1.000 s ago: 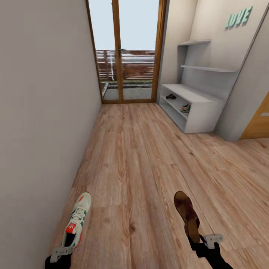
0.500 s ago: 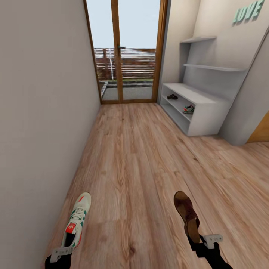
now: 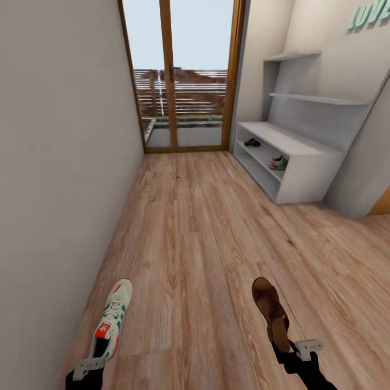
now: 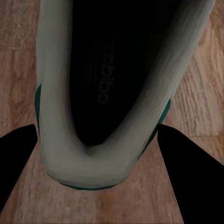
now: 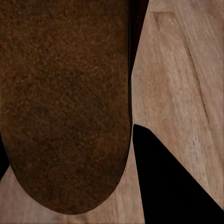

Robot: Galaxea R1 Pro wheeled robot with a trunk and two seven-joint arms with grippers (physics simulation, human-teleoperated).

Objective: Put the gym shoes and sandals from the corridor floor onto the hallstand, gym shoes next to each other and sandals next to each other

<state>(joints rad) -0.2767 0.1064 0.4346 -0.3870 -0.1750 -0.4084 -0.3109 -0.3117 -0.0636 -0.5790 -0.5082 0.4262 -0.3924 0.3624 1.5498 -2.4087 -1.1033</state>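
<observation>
Left gripper (image 3: 89, 364) pinches a gym shoe (image 3: 112, 318) by the heel; right gripper (image 3: 295, 355) pinches a sandal (image 3: 272, 313).

Both point toes forward above the floor (image 3: 195, 227); the rack (image 3: 303, 162) stands well ahead to the right, nearer the right arm.

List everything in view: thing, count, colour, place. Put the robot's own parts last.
gym shoe held: one, white with green stripes and red-orange marks, in the left gripper, above the floor near the left wall
sandal held: one, dark brown, in the right gripper
gym shoe on rack: one, white and green, lower shelf
sandal on rack: one, dark, lower shelf, nearer the door
hallstand: one, pale grey, right wall, stepped shelves above
teal letters: one set, wall above the hallstand
glass door: one, wood-framed, corridor end
corridor floor: light brown planks
left gripper: one, black, shut on the shoe heel
right gripper: one, black, shut on the sandal
</observation>
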